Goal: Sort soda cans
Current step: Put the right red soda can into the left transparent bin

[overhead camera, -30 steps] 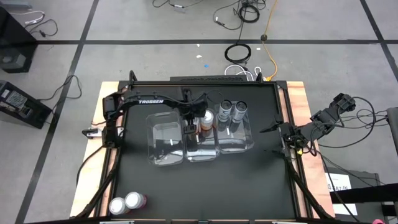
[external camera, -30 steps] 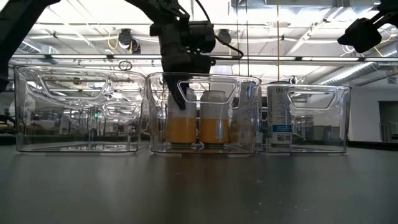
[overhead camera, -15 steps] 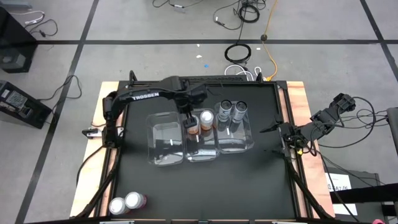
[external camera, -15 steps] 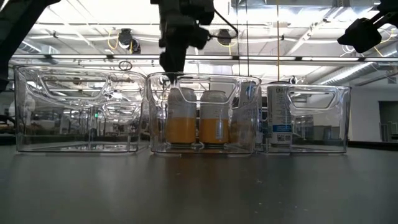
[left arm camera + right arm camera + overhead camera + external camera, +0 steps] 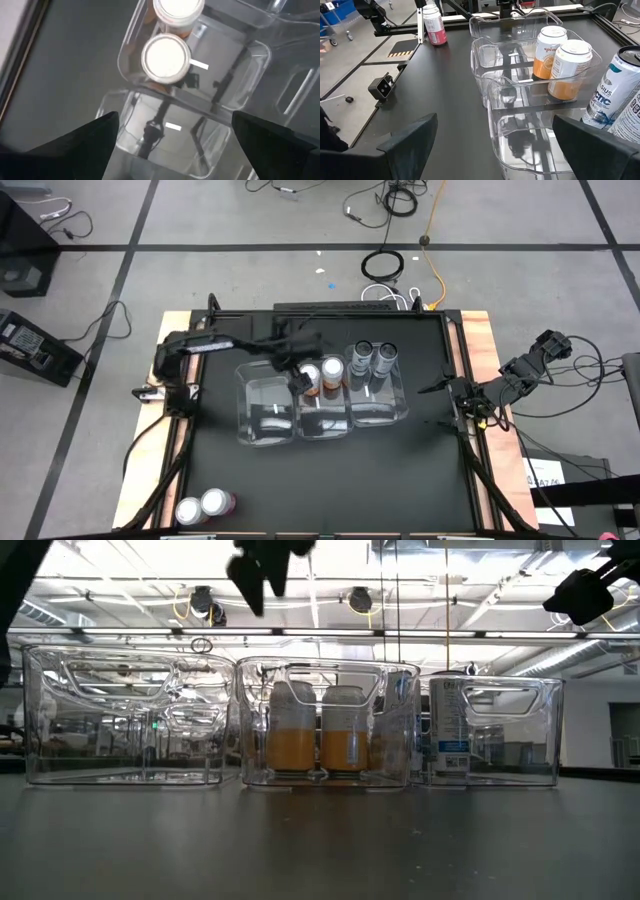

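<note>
Four of the six cans look sorted. Two orange cans (image 5: 322, 374) stand together in the middle bin (image 5: 323, 402), and two grey cans (image 5: 373, 358) stand in the bin (image 5: 385, 395) on its far side from the left arm. The third bin (image 5: 265, 408) holds nothing, so it seems meant for the two pink cans (image 5: 203, 506), which wait side by side on the table (image 5: 400, 480) at its near corner.

The left gripper (image 5: 298, 376) hangs with its jaws wide apart and nothing between them, raised above the bins, over the wall shared by the bare bin and the middle one. The nearer orange can sits just beside and below it. The pink cans lie well apart from it, off toward the arm's own base side.

The right gripper (image 5: 442, 387) waits open and empty at the table's edge, near the grey cans' bin.
</note>
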`<action>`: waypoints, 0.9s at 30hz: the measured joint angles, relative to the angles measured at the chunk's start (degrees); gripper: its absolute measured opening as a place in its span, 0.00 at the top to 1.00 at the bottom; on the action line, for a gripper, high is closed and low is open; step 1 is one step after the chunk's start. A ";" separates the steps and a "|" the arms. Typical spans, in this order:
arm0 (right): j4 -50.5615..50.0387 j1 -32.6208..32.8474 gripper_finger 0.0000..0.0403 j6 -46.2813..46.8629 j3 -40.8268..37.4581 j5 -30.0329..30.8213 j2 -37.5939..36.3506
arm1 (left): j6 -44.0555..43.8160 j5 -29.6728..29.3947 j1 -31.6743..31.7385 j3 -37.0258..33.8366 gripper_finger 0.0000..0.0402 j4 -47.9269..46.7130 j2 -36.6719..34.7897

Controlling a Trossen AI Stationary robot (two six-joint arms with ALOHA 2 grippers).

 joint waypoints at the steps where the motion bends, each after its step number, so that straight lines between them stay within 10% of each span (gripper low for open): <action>1: -0.03 0.01 0.03 0.01 0.00 0.00 0.00 | -1.82 -1.40 -1.46 -0.74 0.01 -0.02 -0.72; 12: -0.06 0.01 0.03 0.01 0.00 -0.23 0.00 | -31.73 -11.29 -18.61 -13.66 0.01 0.02 -12.60; 27: 0.21 0.00 0.03 -0.17 0.00 -1.77 0.00 | -74.77 -2.13 -43.55 -34.00 0.01 10.67 -17.87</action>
